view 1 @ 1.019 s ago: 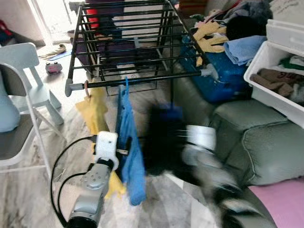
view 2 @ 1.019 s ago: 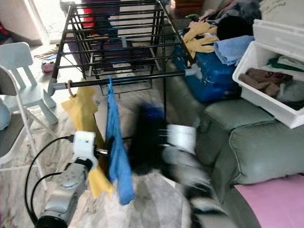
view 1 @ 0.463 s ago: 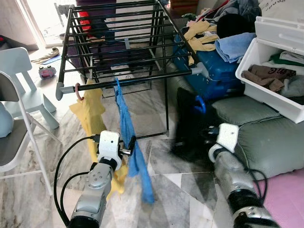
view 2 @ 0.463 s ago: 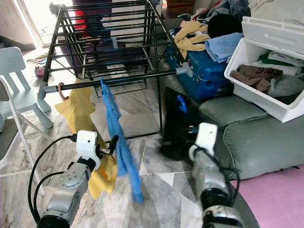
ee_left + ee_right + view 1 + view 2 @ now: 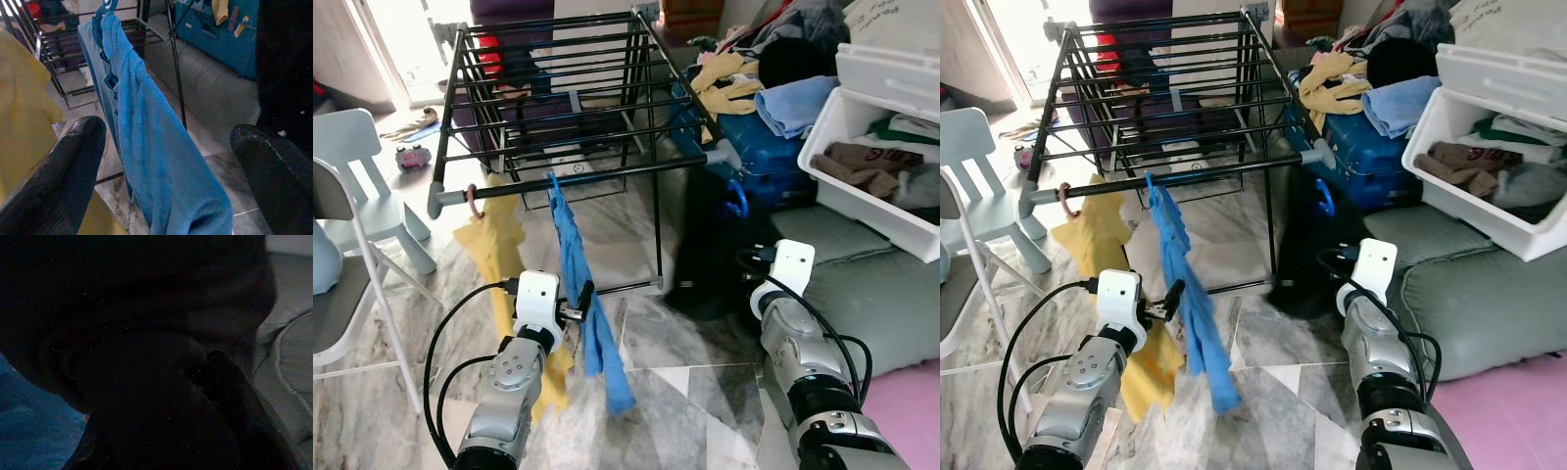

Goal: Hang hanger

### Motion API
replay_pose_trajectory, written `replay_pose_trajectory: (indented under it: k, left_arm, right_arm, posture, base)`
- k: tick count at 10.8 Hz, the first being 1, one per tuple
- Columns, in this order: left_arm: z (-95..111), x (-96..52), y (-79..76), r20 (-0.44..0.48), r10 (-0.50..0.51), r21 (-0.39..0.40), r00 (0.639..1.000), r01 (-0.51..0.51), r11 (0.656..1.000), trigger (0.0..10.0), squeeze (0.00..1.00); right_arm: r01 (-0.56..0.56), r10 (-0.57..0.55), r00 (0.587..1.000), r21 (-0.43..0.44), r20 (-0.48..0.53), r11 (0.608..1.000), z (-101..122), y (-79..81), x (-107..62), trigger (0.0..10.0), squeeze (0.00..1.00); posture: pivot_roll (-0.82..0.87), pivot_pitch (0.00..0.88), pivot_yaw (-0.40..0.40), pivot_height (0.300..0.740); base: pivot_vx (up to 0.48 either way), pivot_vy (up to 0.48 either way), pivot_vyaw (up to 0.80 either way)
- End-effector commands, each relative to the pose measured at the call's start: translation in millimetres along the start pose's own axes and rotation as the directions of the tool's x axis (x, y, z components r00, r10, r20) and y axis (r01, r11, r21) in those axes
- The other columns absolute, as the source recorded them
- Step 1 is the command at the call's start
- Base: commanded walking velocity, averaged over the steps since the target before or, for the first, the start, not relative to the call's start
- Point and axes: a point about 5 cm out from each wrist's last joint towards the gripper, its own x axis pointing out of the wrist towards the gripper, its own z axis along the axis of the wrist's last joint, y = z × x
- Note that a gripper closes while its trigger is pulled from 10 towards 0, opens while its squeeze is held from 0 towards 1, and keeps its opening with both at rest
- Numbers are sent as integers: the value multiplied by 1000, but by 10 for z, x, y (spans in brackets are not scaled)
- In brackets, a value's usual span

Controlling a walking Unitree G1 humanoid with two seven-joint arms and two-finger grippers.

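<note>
A dark garment looms close, with blue fabric and a grey cushion beside it.

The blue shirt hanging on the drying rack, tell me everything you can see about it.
The blue shirt is soft, wrinkled cloth in a mid blue, hanging long and narrow from a blue hanger hook over the front bar of the black drying rack. Its lower part swings out toward the robot instead of hanging straight. A yellow garment hangs beside it on the same bar. The left gripper is open with a finger on either side of the cloth; contact cannot be judged.
</note>
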Motion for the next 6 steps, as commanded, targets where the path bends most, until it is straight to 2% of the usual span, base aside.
replay_pose_trajectory:
  k: [1,3,6]
  left_arm:
    - [8,6,28,1,8,-2,1000,-8,1000,10000,0]
    - [9,6,31,1,8,-2,1000,-8,1000,10000,0]
    - [-5,-5,17,-5,5,-7,1000,-5,1000,10000,0]
  right_arm:
    - [-42,39,998,59,44,997,165,139,38,10000,0]
    - [-117,112,993,139,47,983,200,250,39,10000,0]
    - [-168,168,986,132,14,977,153,329,25,10000,0]
  posture:
    - [-78,0,35,740]
    - [-78,0,35,740]
    - [-77,0,30,740]
  base:
    - [296,0,0]
    - [302,0,0]
    - [301,0,0]
